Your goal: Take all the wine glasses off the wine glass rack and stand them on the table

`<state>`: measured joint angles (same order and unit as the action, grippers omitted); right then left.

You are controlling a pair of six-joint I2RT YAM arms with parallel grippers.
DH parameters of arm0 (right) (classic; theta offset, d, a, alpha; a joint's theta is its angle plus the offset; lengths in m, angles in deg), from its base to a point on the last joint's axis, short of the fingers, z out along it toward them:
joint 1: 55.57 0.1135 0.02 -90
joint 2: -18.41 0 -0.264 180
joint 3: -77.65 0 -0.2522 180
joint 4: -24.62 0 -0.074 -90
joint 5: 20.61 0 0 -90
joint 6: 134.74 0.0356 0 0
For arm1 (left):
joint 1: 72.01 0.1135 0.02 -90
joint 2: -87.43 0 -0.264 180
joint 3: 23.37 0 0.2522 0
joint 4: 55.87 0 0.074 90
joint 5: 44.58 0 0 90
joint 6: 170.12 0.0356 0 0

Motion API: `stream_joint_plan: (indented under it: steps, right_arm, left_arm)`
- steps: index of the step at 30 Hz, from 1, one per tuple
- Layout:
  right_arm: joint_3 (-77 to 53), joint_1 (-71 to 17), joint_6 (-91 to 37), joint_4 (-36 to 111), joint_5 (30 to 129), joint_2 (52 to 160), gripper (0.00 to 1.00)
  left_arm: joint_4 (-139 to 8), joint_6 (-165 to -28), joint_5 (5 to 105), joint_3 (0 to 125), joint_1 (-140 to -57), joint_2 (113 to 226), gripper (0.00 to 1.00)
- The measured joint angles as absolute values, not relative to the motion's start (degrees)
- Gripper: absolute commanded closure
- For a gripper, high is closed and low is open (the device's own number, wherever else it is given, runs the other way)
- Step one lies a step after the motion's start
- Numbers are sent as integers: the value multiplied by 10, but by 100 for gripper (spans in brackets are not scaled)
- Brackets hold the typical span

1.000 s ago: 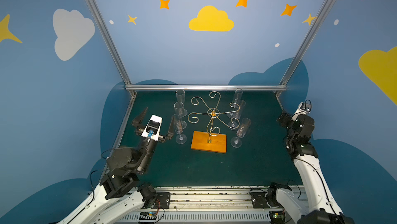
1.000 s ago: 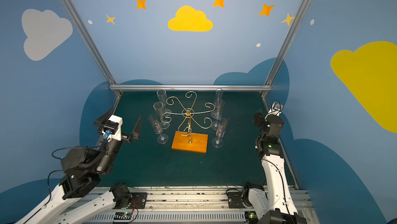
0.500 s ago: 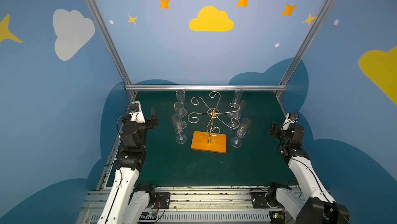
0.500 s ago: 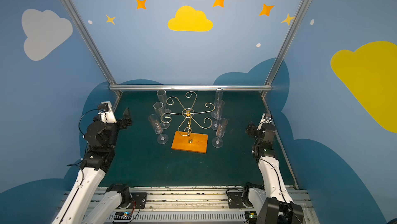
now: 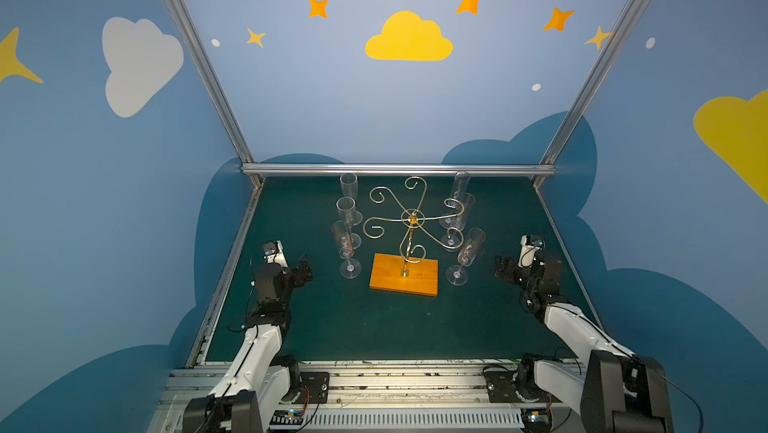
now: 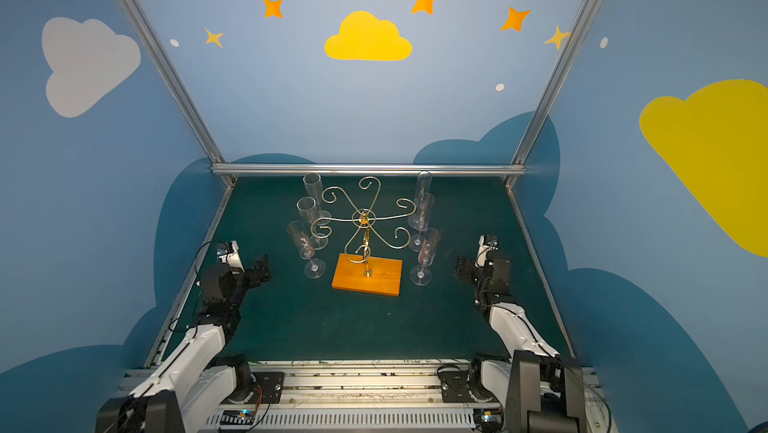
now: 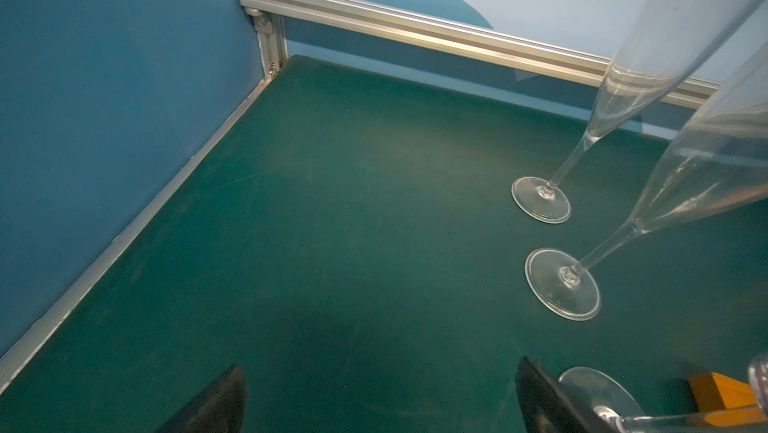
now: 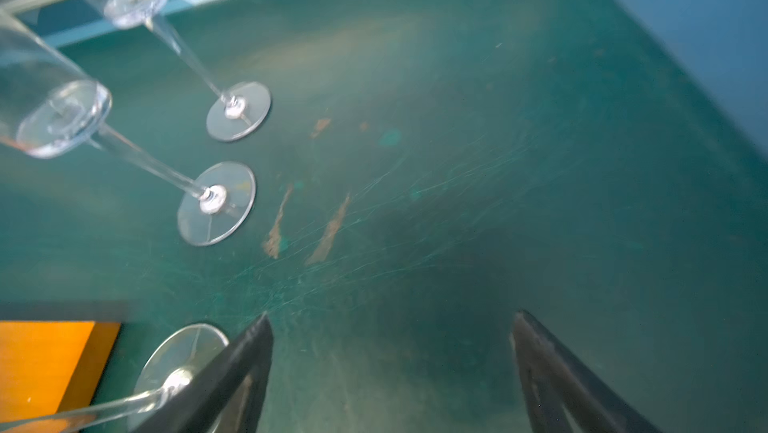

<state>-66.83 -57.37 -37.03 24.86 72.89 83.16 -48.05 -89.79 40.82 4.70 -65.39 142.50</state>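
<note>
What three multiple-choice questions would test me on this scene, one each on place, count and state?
1. Where is the gold stand? A. between two rows of glasses B. in a corner C. lying flat
2. How many glasses? A. four B. six C. eight
3. The left pincer and right pincer are A. both open, empty B. both gripping glasses C. both shut
1A, three glasses stand each side; 2B, three plus three; 3A, each gapes with nothing between.

On the flat dark green bench, a gold wire rack with an orange wooden base is stood between clear tall glasses.
</note>
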Motion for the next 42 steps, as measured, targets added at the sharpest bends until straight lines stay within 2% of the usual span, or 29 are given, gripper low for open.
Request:
stream_joint_plan:
  steps: [9,10,11,15,19,21,24,27,42]
  right_arm:
    - [-641,-557,-372,177,691,903,12]
    - [-642,-557,-372,157,686,914,4]
    - [-648,-557,-373,122,682,931,1]
    - [-666,-556,-392,6,672,1030,1]
    - [-648,-546,-392,47,654,1038,1]
    - [-624,-541,-391,66,643,1030,1]
    - [-604,-537,-387,74,633,1019,1]
    - [-599,-537,-382,87,626,1017,1]
    - [-599,-536,-377,114,614,1017,1]
  left_arm:
    - [-333,-907,432,30,-670,1560,1]
    - [-326,-902,432,34,-674,1569,1]
    - [-320,-894,433,40,-678,1578,1]
    - [-263,-864,433,59,-687,1625,1]
    - [-164,-849,434,57,-688,1727,1]
    - [-161,-842,438,66,-689,1767,1]
    - [-214,-834,442,107,-692,1770,1]
    - [-203,-830,442,131,-695,1765,0]
    - [-242,-826,442,134,-697,1759,0]
